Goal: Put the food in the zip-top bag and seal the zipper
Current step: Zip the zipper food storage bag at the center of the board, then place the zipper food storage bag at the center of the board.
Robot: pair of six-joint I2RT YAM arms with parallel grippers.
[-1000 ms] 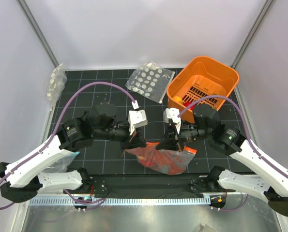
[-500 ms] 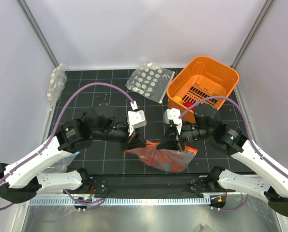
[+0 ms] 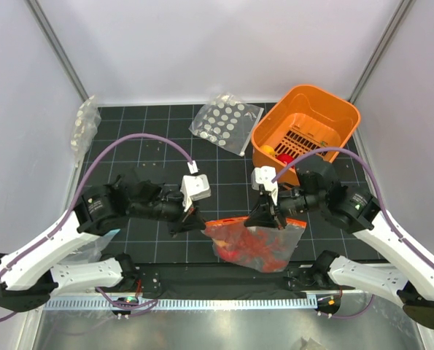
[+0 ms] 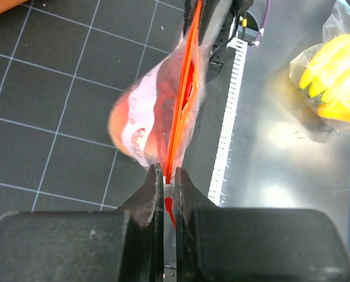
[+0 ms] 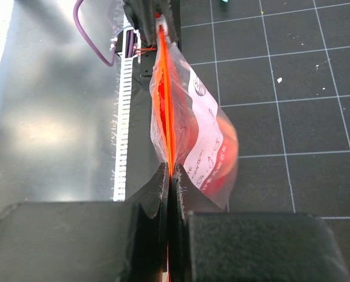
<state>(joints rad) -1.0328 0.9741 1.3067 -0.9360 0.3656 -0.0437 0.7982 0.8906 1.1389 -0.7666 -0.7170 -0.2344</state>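
Spanning left-to-right between them, the zipper (image 3: 227,219) is pinched at its left end by the left tool (image 3: 192,219) and near its middle by the right tool (image 3: 270,217), the zip-top bag (image 3: 275,244) with food (image 3: 247,248) inside hanging by the near edge of the table (image 3: 158,138).

Setting: robot test cell, laboratory. You stand before white panel walls (image 3: 224,51) on grey metal corner posts (image 3: 60,55), a black gridded mat (image 3: 165,138), a slotted cable duct (image 3: 224,302), a bare metal bench (image 3: 224,332) and cabled robot arms (image 3: 49,248).
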